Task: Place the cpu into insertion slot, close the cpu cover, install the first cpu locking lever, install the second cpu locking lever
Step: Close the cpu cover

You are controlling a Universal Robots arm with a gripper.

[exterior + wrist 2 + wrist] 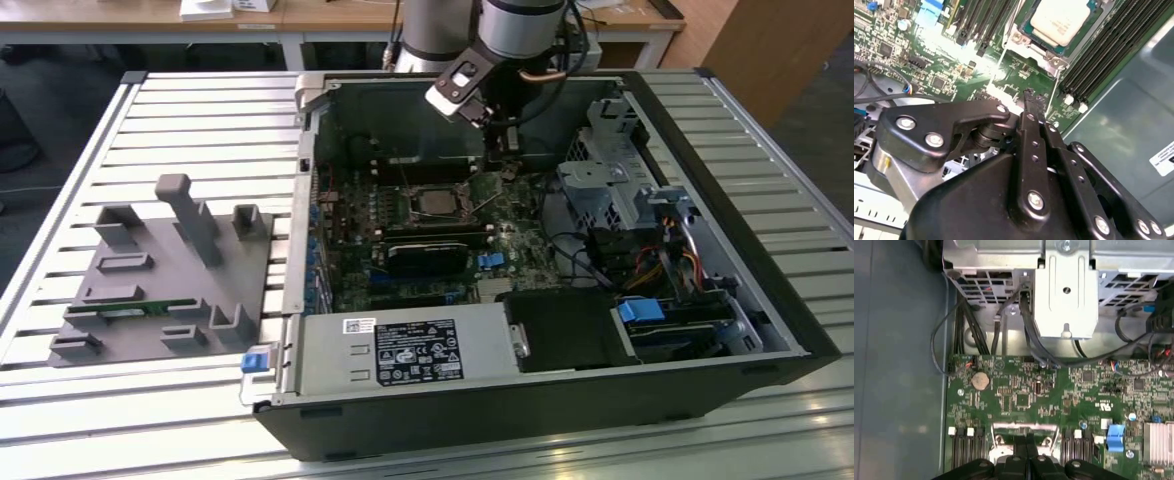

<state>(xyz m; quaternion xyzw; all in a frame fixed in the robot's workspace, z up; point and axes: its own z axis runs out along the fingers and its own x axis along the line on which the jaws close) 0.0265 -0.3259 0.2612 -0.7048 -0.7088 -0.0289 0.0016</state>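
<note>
The cpu, a flat silver-grey square, lies in the insertion slot on the green board inside the open computer case. The cpu cover, a thin silvery frame, lies around the chip's edge. Two thin wire levers run out from the socket's corners towards me. My gripper hovers just off the socket's near side, at the exterior view's right of it. Its black fingers are pressed together with nothing seen between them.
Black memory slots flank the socket. A silver drive cage and cables stand at the exterior view's right, and a power supply at the front. A black memory module stands near the socket. A grey fixture sits outside the case.
</note>
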